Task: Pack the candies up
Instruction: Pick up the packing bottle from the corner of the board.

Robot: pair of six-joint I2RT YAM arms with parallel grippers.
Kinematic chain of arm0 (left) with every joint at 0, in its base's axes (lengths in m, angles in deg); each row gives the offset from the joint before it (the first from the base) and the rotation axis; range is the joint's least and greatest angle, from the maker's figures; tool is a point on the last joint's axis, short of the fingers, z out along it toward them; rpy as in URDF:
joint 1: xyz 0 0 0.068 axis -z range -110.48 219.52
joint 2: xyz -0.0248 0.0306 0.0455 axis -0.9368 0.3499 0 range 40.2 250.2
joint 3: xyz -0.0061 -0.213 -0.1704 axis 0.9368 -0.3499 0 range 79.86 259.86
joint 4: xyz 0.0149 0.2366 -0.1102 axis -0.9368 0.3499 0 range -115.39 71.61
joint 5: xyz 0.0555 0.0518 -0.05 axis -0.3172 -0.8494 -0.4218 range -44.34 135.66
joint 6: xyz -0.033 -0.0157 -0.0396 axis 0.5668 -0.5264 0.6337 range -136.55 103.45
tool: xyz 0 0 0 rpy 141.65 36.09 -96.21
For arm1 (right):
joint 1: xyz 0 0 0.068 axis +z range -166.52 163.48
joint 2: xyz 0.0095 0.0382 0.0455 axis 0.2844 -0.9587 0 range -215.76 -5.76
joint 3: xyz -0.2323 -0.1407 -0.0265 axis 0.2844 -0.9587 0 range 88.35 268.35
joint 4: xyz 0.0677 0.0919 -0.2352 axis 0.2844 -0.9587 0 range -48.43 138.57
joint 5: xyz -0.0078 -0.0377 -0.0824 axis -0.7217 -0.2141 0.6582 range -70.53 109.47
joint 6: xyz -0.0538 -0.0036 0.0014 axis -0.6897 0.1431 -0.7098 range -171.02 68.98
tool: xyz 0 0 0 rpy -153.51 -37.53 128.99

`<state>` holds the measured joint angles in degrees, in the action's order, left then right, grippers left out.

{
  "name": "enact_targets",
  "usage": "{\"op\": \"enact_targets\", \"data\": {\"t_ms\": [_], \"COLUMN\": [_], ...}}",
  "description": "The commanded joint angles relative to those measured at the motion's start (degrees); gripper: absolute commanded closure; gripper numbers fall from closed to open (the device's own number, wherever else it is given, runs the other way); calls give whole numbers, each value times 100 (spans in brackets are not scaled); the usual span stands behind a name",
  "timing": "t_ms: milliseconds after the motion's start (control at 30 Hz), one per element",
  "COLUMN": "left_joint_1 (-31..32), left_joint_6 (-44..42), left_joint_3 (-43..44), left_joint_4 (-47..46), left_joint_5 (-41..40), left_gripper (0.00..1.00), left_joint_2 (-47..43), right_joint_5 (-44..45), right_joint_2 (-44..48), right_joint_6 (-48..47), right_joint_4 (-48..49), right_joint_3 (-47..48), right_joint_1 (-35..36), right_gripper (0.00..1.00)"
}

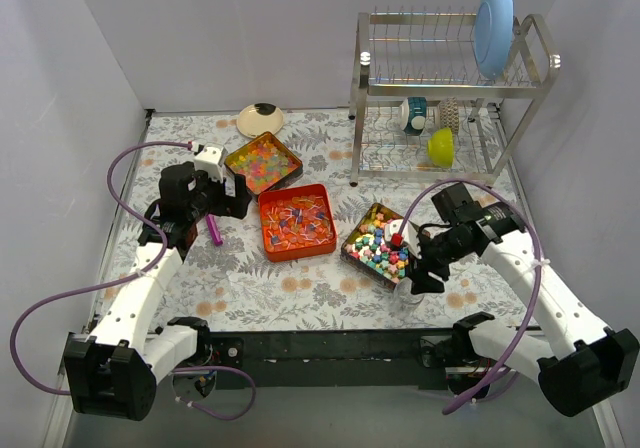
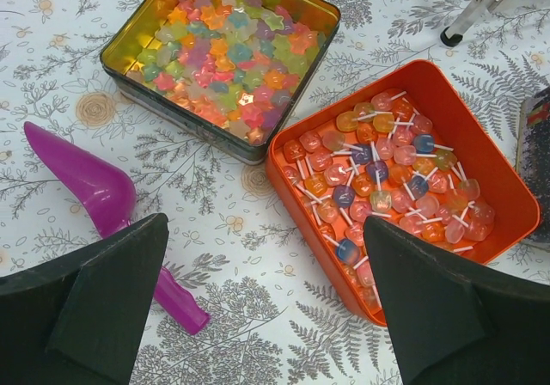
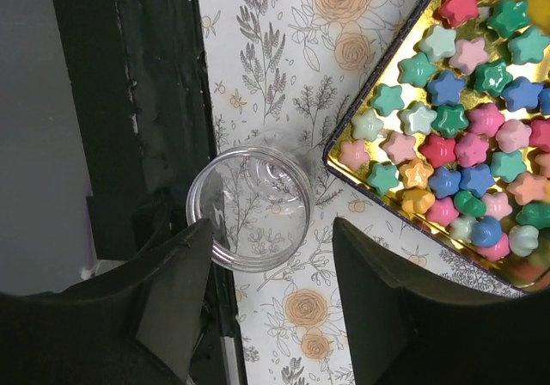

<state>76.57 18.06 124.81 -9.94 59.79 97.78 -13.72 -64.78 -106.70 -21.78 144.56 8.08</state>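
Note:
Three open tins hold the candies. A gold tin of glossy translucent pieces also shows in the left wrist view. An orange tin of wrapped stick pieces shows there too. A dark tin holds pastel star chunks. My left gripper is open and empty, above the cloth between the purple scoop and the orange tin. My right gripper is open and empty, just over an empty clear jar beside the dark tin.
A steel dish rack stands at the back right with a blue plate and a green cup. A cream bowl lies at the back. The jar sits at the table's black front edge.

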Motion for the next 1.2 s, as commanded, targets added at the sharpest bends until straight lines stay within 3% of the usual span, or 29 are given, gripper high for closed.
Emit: {"op": "enact_targets", "data": {"t_ms": [0,133,267,433,667,1000,1167], "left_joint_1": [-81,-151,-186,-213,-221,-213,-317], "left_joint_6": [-183,-191,-262,-349,-508,-34,739], "left_joint_3": [312,330,269,225,286,1129,1525], "left_joint_4": [3,-50,-103,-129,-103,459,521], "left_joint_5": [-51,-42,-24,-51,2,-33,-779], "left_gripper": [2,2,2,2,2,2,2], "left_joint_2": [-72,-107,-168,-195,-177,323,517], "right_joint_5": [234,366,532,717,805,480,1146], "right_joint_2": [49,-56,-162,-179,-276,-1145,-1953], "right_joint_6": [-75,13,48,206,488,1269,1218], "right_joint_4": [477,776,1022,1163,1357,1699,2130], "right_joint_3": [-189,-294,-443,-540,-409,1259,1727], "right_joint_1": [89,194,352,773,1222,2690,3419], "right_gripper": [35,41,55,62,94,99,99]}}
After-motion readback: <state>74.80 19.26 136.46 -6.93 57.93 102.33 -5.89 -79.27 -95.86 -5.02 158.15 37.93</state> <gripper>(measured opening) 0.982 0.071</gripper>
